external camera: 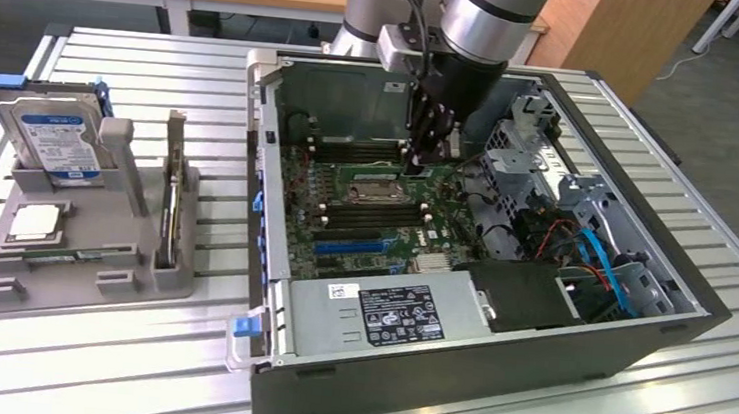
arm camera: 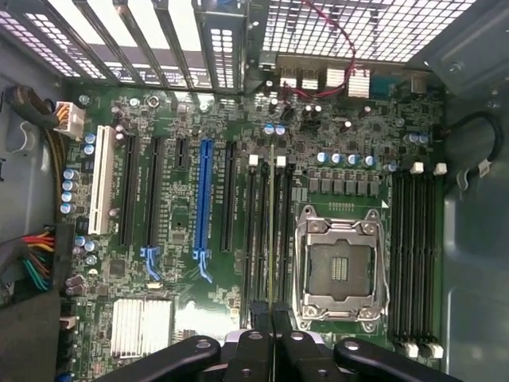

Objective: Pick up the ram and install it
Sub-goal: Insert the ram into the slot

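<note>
1. Closest to the wrist camera, the gripper [arm camera: 272, 322] has its black fingers [arm camera: 258, 317] pressed together on the ram [arm camera: 272, 223], pinching its near end.
2. The ram shows edge-on as a thin green strip, running lengthwise along the black memory slots [arm camera: 251, 231] just beside the processor socket [arm camera: 340, 267]. Whether it touches a slot cannot be told.
3. The socket's metal frame sits between these slots and a second bank of slots [arm camera: 413, 255].
4. Farther across the motherboard [arm camera: 318, 119] runs a blue expansion slot [arm camera: 204, 191], and beyond it a white one [arm camera: 101, 179].
5. In the exterior view the gripper [external camera: 428, 157] hangs upright inside the open computer case [external camera: 460, 396].
6. Well apart, at the exterior view's left, a grey tray [external camera: 69, 281] holds a hard drive [external camera: 54, 139] and a square silver processor [external camera: 36, 223].
</note>
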`<state>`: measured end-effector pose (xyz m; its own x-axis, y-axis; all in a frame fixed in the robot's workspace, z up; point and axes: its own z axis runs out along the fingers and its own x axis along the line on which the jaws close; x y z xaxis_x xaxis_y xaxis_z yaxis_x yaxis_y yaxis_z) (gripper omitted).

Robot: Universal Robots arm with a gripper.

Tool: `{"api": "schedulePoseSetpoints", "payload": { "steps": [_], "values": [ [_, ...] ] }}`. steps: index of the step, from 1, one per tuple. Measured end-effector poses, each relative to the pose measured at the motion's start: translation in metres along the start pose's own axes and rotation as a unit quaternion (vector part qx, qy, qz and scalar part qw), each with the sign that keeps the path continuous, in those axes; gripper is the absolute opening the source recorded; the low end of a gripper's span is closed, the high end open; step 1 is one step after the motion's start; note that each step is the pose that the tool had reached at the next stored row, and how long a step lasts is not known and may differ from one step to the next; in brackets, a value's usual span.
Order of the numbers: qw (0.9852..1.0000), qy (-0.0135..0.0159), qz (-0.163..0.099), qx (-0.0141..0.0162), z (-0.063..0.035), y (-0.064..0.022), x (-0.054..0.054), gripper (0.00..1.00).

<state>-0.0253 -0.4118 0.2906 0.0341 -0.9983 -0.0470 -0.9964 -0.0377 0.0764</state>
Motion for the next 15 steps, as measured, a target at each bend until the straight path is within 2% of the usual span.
{"api": "schedulePoseSetpoints", "payload": {
  "steps": [15],
  "values": [
    [1.0,0.0005,-0.007,-0.0002,0.014,-0.0007,0.011,0.12]
  ]
}}
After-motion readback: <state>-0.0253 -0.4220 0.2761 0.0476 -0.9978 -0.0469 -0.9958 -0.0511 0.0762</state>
